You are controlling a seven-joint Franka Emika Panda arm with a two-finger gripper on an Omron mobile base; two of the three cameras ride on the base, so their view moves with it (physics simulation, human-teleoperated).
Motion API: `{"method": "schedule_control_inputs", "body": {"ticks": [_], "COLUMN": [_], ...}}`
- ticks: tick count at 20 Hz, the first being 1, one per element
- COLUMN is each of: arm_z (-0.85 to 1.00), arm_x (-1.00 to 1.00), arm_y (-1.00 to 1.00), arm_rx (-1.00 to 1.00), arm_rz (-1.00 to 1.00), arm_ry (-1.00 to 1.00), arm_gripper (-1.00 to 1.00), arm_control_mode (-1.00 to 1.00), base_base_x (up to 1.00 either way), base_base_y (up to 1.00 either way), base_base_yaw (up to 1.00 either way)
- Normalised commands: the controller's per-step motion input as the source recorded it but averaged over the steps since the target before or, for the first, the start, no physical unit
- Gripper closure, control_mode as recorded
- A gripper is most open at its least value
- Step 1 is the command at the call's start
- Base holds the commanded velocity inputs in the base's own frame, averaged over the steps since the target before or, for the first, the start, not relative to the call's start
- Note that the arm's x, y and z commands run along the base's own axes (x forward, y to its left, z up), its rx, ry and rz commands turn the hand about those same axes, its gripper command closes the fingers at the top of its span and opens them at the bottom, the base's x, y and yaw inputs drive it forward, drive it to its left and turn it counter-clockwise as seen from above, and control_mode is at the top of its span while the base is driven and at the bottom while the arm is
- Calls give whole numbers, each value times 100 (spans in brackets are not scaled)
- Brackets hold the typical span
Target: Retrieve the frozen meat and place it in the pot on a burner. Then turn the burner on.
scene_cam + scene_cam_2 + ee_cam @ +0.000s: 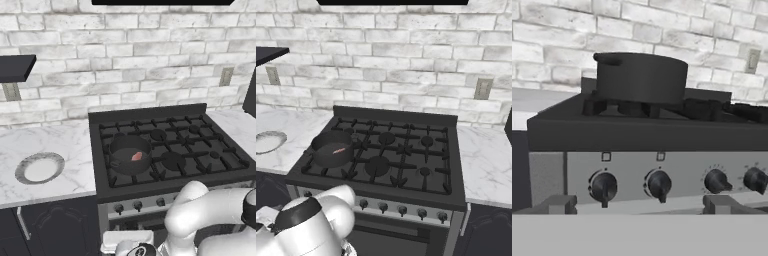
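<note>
Pink frozen meat (pixel 136 156) lies in the pot (pixel 129 154), above the open claw (pixel 640 204).

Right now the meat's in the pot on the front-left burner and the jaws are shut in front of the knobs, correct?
Not quite. The frozen meat does lie in the pot on the front-left burner, but the jaws stand open, not shut: the hand view shows the fingertips wide apart in front of the knobs.
</note>
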Motion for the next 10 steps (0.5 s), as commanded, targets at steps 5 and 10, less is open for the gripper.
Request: {"method": "schedule_control_inputs", "body": {"ticks": [5, 10], "arm_z": [-10, -26], "arm_x": [-4, 9], "arm_y": [15, 2], "arm_rx": [5, 11], "arm_rz": [1, 1], "arm_ry": [3, -8], "arm_gripper": [-100, -100], "arm_control_mode": [-100, -100], "base_base_x": [0, 0], "base_base_y": [0, 0], "base_base_yaw": [0, 0]}}
